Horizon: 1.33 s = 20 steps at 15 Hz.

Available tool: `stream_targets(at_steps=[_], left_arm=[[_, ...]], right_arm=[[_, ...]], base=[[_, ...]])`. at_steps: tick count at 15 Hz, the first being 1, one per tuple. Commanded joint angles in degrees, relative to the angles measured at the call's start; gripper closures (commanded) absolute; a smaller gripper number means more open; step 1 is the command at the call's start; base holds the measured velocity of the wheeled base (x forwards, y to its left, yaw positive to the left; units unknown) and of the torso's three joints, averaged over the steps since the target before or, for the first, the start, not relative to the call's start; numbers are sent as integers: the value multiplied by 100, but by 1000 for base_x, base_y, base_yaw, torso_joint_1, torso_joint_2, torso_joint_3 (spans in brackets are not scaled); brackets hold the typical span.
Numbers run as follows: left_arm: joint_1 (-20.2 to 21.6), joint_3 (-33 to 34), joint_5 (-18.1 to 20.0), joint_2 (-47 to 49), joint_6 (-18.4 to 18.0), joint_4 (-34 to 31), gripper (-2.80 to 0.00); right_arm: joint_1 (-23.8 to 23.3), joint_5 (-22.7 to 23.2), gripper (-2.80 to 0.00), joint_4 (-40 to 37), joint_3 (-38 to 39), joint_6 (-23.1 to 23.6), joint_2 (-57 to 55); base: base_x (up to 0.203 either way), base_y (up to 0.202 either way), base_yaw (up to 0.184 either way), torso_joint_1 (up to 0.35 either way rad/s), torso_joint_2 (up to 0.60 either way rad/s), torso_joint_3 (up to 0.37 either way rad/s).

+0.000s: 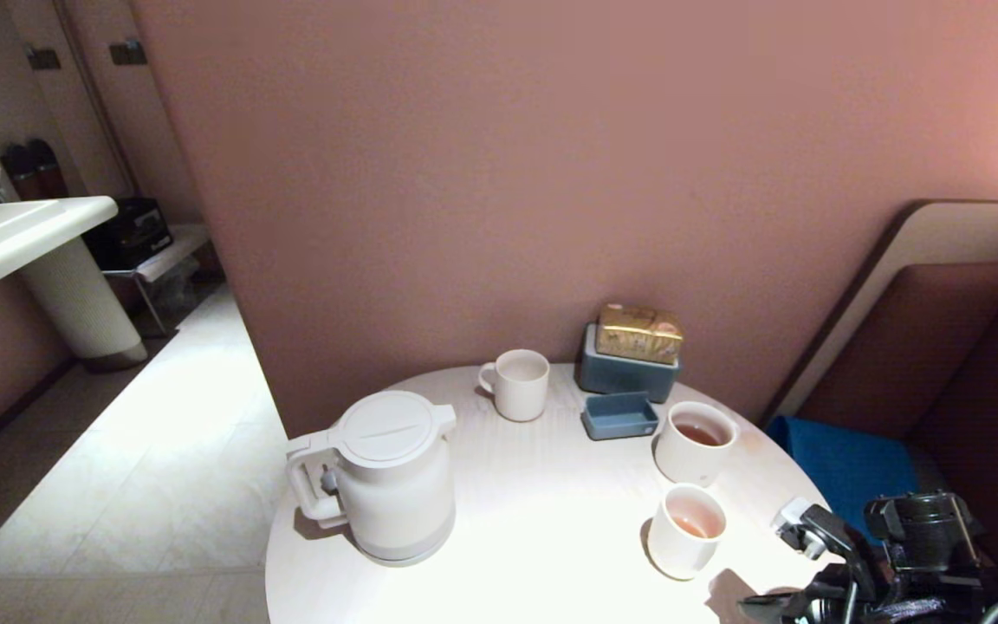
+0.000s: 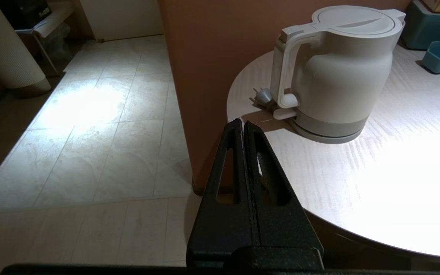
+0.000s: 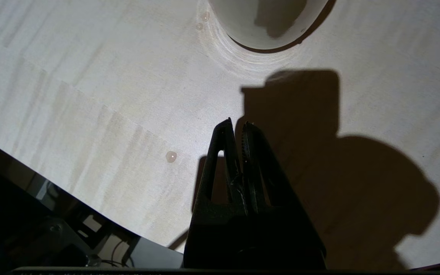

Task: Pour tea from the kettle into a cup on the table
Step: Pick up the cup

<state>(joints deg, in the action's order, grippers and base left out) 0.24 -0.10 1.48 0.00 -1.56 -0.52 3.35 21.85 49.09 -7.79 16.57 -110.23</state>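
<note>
The kettle [image 1: 391,476] stood upright at lower centre-left of the head view, on the table [image 1: 551,485].
The cup [image 1: 685,530] holding tea [image 1: 690,525] sat lower right, near the right gripper [image 3: 237,124], fingers pressed together; the left gripper [image 2: 242,123], likewise closed, hung beside the table edge, apart from the kettle.

— Where's the light from?
— Overhead. It burns a white glare patch on the table [image 1: 551,555] just right of the kettle [image 1: 386,472], washing out the grain there.
— And shadows?
— A short one hugs the kettle's base on its handle side. The right gripper [image 3: 236,124] throws a hard, blocky shadow over the tabletop beside the cup [image 3: 267,21].
— The rest?
— The room beyond the kettle is dim and pinkish, apart from one bright floor patch.
</note>
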Motion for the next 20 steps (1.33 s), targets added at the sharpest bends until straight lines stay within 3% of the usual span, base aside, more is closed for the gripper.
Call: stream_targets(at_steps=[1, 3, 4, 13, 16, 20], left_arm=[[2, 1, 1, 3, -2, 0, 0], [2, 1, 1, 9, -2, 0, 0], [2, 0, 1, 0, -2, 0, 0], [2, 1, 1, 4, -2, 0, 0], [2, 1, 1, 1, -2, 0, 0], [2, 1, 1, 0, -2, 0, 0]], right_arm=[[8, 13, 0, 30, 6, 13, 1], [8, 12, 0, 31, 32, 5, 1], [5, -19, -280, 70, 108, 12, 1], [130, -68, -280, 794, 68, -11, -544], [340, -94, -280, 1634, 27, -72, -1277], [511, -182, -280, 3175, 112, -588, -2035]], base=[[0, 0, 0, 0, 0, 0], [0, 0, 0, 0, 0, 0], [0, 0, 0, 0, 0, 0], [0, 0, 0, 0, 0, 0], [0, 0, 0, 0, 0, 0], [0, 0, 0, 0, 0, 0]])
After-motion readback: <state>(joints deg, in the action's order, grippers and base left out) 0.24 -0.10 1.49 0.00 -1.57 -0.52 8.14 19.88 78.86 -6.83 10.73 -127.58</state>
